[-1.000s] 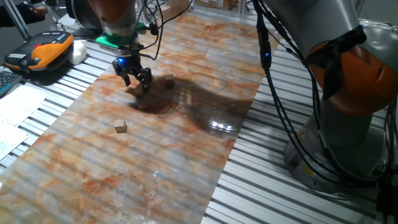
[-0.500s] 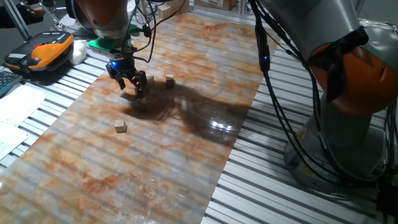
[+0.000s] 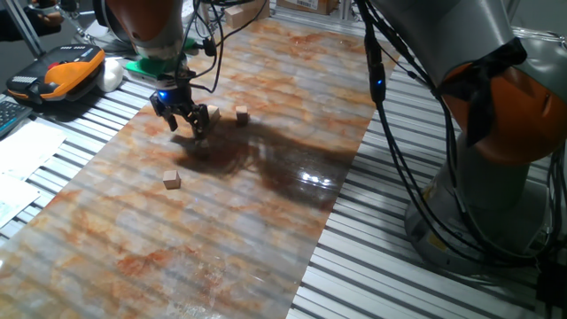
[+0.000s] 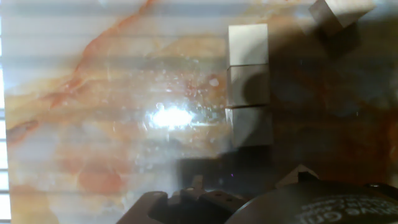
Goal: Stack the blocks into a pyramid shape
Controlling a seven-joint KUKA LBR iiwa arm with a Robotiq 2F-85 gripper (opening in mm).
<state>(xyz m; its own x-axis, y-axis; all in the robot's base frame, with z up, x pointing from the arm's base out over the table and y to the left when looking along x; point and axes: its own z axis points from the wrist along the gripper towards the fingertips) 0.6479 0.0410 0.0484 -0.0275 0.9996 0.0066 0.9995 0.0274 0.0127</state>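
On the marble table [image 3: 266, 221], only hand view reveals three touching blocks [image 4: 249, 84]; jaws' state unclear.

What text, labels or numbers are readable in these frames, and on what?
None can be read.
White label on the cardboard box at the table's far edge: print too small.
Embossed lettering on the dark round gripper housing at the bottom of the hand view: blurred, illegible.
Light-brown wooden cubes: no markings.

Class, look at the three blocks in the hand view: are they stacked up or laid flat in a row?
Laid flat in a row: the three blocks lie edge to edge on the table, nothing on top.
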